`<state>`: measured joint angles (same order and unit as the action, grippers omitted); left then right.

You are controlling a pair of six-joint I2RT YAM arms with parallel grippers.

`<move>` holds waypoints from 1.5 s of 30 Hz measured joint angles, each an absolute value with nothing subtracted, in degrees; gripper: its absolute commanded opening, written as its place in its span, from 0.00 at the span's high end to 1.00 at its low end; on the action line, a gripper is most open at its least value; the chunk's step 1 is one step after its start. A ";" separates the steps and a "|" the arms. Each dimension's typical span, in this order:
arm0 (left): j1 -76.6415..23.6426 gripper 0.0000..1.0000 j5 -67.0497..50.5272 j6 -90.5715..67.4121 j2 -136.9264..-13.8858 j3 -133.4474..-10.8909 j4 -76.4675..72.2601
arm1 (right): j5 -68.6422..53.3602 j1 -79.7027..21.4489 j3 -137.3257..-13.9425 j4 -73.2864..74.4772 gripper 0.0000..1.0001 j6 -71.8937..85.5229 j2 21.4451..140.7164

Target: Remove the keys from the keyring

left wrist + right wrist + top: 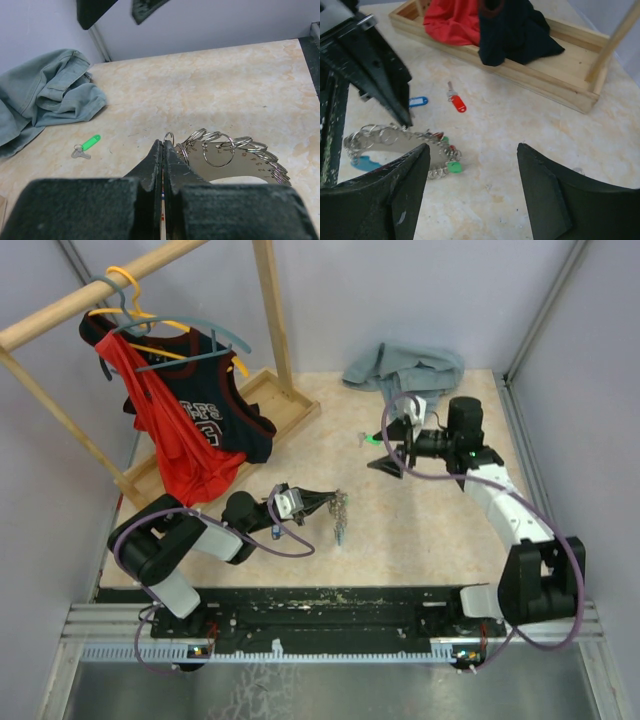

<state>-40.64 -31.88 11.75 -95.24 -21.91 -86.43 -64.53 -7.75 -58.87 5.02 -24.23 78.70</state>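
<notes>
The keyring (235, 162) is near table (225, 85) centre, pinched in my fully closed left claw (163, 145), with several tagged keys (451, 167) left to strip. Already loose: green-tagged key (87, 145) at its 1 o'clock from above, red-tagged key (456, 103), blue-tagged key (418, 101). My right claw (472, 165) gapes wide, empty.

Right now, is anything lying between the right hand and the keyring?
Nothing visible does: only bare table separates the open right hand from the keyring, which the left hand pinches. The red-tagged key lies off to the side.
</notes>
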 measured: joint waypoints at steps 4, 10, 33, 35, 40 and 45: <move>-40.64 1.00 -32.01 11.53 -95.24 -21.91 -86.43 | -70.06 -7.73 -51.94 4.05 0.22 -30.15 72.66; -40.64 1.00 -32.34 11.25 -95.22 -21.91 -86.43 | -74.08 -7.75 -47.99 5.85 0.22 -36.01 69.56; -41.25 1.00 -34.68 5.76 -94.65 -23.11 -86.46 | -73.36 -8.16 -53.47 21.08 0.29 -45.01 70.48; -41.36 1.00 -34.41 5.74 -94.65 -23.11 -86.46 | -72.42 -8.73 -53.91 22.02 0.30 -45.63 70.63; -41.52 1.00 -31.90 5.04 -94.65 -23.11 -86.46 | -68.73 -12.43 -54.57 24.53 0.29 -45.82 71.31; -42.24 1.00 -25.21 4.71 -94.43 -23.11 -86.46 | -64.51 -14.81 -56.18 25.36 0.28 -42.44 71.55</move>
<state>-42.24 -25.21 4.71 -94.43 -23.11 -86.46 -64.51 -14.81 -56.18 25.36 -42.44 71.55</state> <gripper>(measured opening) 0.005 0.713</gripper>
